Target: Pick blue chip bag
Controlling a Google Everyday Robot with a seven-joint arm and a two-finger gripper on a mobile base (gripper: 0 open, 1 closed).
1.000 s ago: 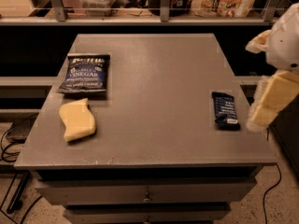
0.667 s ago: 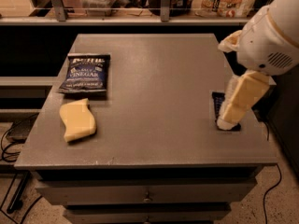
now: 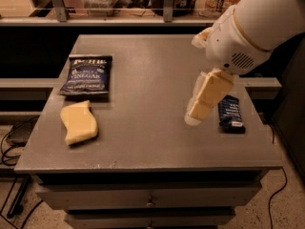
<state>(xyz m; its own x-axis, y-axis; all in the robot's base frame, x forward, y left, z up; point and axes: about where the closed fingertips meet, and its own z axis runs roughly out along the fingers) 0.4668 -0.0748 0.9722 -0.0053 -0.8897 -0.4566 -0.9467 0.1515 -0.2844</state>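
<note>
Hovering cream blocky tool [image 3: 195,114] mid-right, grip unclear | crinkly rectangular blue chip bag [image 3: 86,75] flat, well apart

A grey desk [image 3: 143,147] stands in warm, dim light, with 2 drawers [image 3: 95,197] in its front; behind it runs a shelf [image 3: 119,20] with 2 metal posts [image 3: 57,4]; the floor [image 3: 288,211] is speckled, with black cables [image 3: 8,149] at the left; the jaws hang above the desk's right part.
</note>
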